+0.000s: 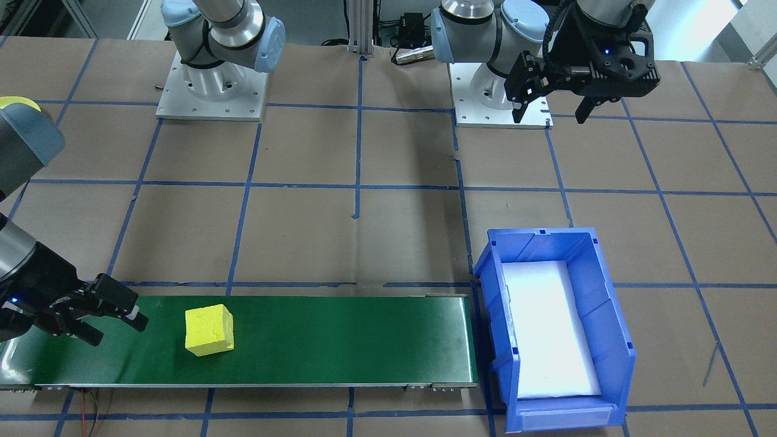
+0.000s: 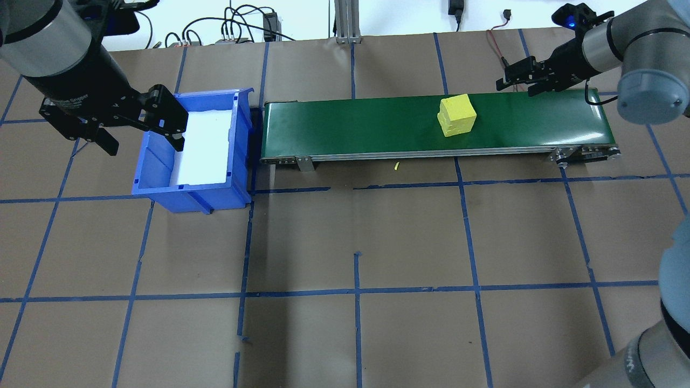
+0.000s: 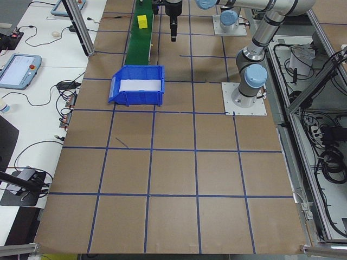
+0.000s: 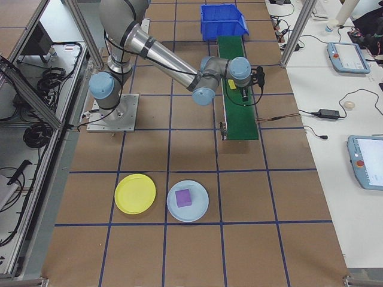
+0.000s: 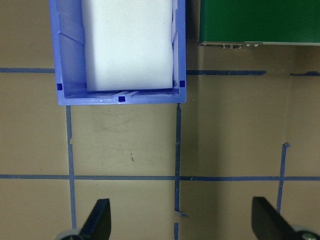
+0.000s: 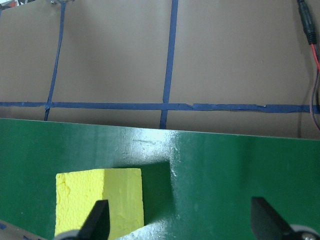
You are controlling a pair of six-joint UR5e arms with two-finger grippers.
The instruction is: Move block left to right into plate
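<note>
Block (image 1: pixel 209 330), yellow, sits on the green conveyor belt (image 1: pixel 303 346), toward its end on the robot's right, and we see nothing gripping it. Our right gripper (image 1: pixel 112 320) hangs with its jaws spread and empty over that end of the belt, just beside the block and not touching it. Our left gripper (image 2: pixel 141 129) is likewise parted and holding nothing, raised above the table near the blue bin (image 2: pixel 237 156), which has a white pad inside and stands at the belt's other end. Well apart from the belt, the yellow plate (image 4: pixel 135 194) lies empty on the table beside a pale blue plate (image 4: pixel 200 206) carrying a purple block (image 4: pixel 184 197)
</note>
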